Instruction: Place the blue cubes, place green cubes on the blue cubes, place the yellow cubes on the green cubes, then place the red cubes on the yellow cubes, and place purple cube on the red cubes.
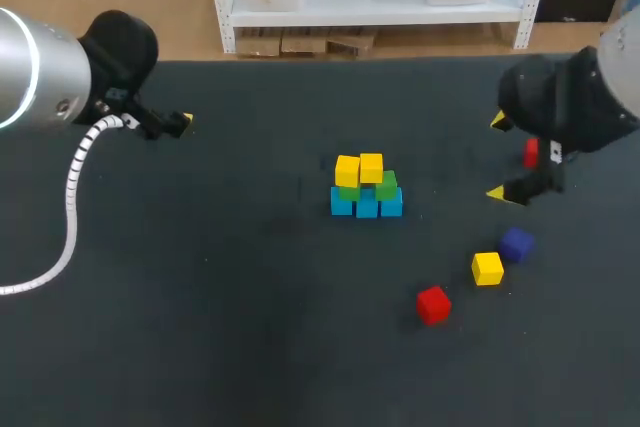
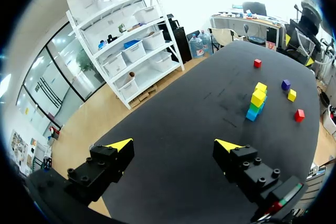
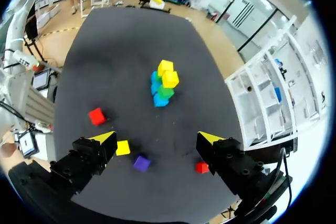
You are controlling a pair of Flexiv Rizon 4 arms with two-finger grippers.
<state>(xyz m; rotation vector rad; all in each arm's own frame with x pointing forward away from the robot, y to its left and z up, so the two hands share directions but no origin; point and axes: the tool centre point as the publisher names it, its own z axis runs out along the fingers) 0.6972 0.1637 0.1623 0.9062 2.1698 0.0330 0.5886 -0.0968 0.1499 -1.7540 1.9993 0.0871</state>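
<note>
Mid-table stands a pyramid: a row of three blue cubes [image 1: 366, 206], two green cubes [image 1: 386, 185] on them, two yellow cubes [image 1: 359, 168] on top. Loose to its right lie a red cube [image 1: 433, 304], a yellow cube [image 1: 488, 268], a purple cube [image 1: 517, 243] and a second red cube [image 1: 531, 151], partly hidden behind my right gripper [image 1: 498, 157]. That gripper [image 3: 157, 138] hangs open and empty over the second red cube. My left gripper [image 1: 180, 124] [image 2: 174, 145] is open and empty at the far left, well away from the stack [image 2: 256, 102].
The dark table [image 1: 220, 287] is bare to the left of and in front of the stack. Its back edge runs along the floor by a white shelf unit.
</note>
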